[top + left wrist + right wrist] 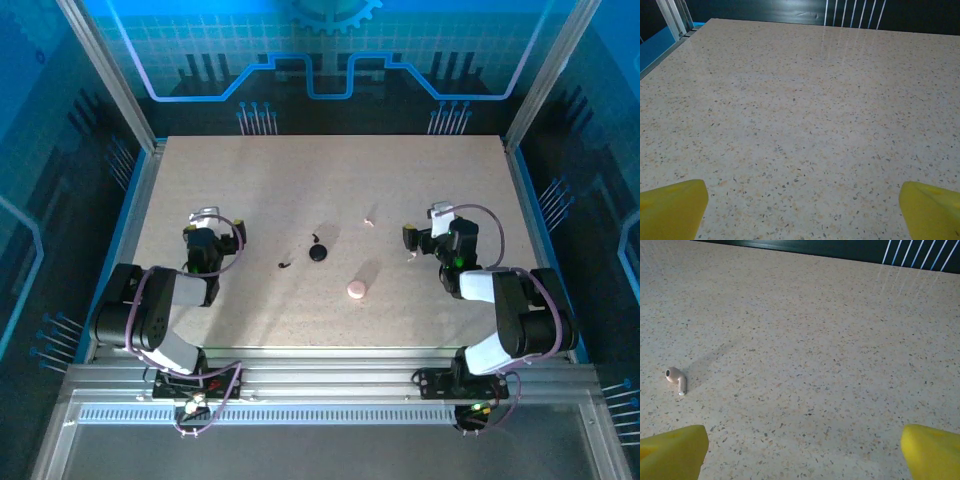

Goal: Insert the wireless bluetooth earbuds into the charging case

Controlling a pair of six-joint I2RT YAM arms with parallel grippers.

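Earbuds (285, 265) lie loose on the table (250, 180), apart from the black case (318, 252) and pink case (356, 290). Left fingers (675, 205) and right fingers (675, 450) gape wide, empty. An off-centre pinch could flick the pink earbud (676, 380), tiny and curved, away.

Robot test cell, lab type: my speckled table (250, 190) fenced by aluminium posts (108, 75); blue circuit-print panels (200, 40) behind; slotted rail (330, 385) at the near edge carrying my arm bases (185, 378).
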